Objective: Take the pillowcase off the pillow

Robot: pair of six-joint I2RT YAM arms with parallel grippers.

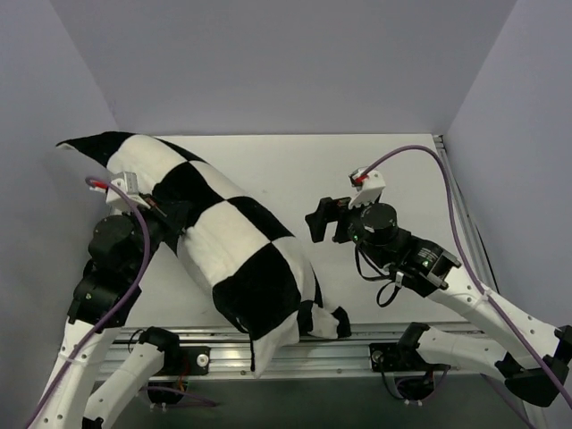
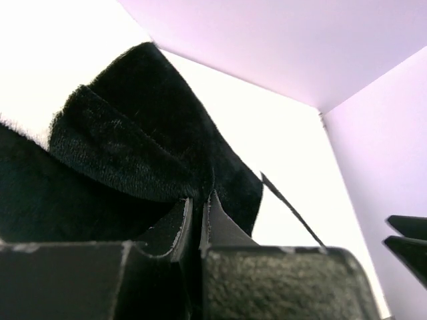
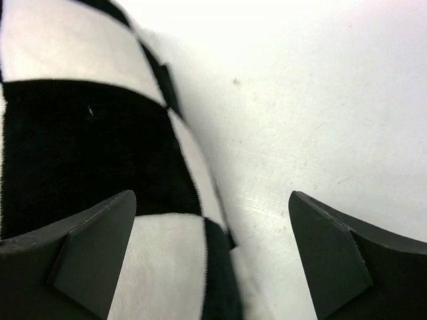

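The black and white checkered pillowcase (image 1: pixel 223 241) is held up, stuffed and diagonal, above the table, from the far left to the near edge, where its end hangs over the rail. The pillow is hidden inside it. My left gripper (image 1: pixel 165 214) is at the case's left side, shut on a fold of black fabric (image 2: pixel 133 153); in the left wrist view the jaws (image 2: pixel 198 200) stand almost together with cloth between them. My right gripper (image 1: pixel 320 219) is open and empty, just right of the case. In the right wrist view it (image 3: pixel 212 200) hovers over the case's edge (image 3: pixel 80 133) and bare table.
The white table (image 1: pixel 295 170) is walled by grey panels at the left, back and right. An aluminium rail (image 1: pixel 357 335) runs along the near edge by the arm bases. The right gripper's fingers (image 2: pixel 407 240) show at the right edge of the left wrist view.
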